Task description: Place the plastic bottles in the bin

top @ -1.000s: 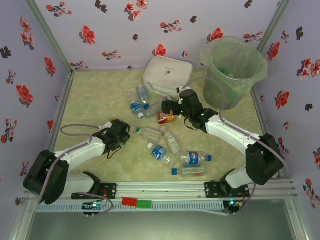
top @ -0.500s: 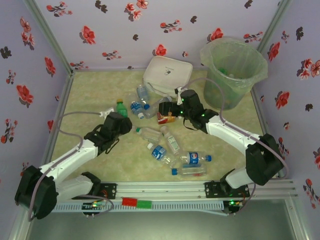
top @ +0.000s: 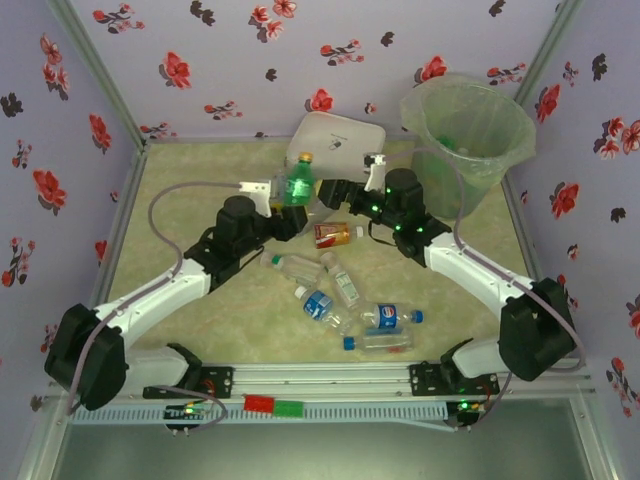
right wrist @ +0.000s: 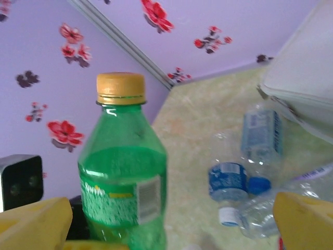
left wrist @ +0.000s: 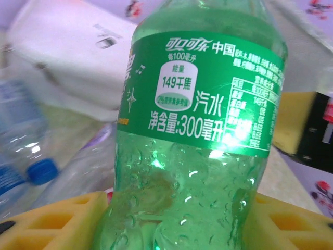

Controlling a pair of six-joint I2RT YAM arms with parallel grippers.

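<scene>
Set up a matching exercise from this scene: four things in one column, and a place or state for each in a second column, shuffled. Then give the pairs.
Things
1. green bottle
2. amber bottle
3. bin
4. right hand

Places or states
A. lying flat on the table between the two arms
B. held upright in the left hand, off the table
C. open, gripping nothing
D. standing in the far right corner

Pairs: 1-B, 2-A, 3-D, 4-C
</scene>
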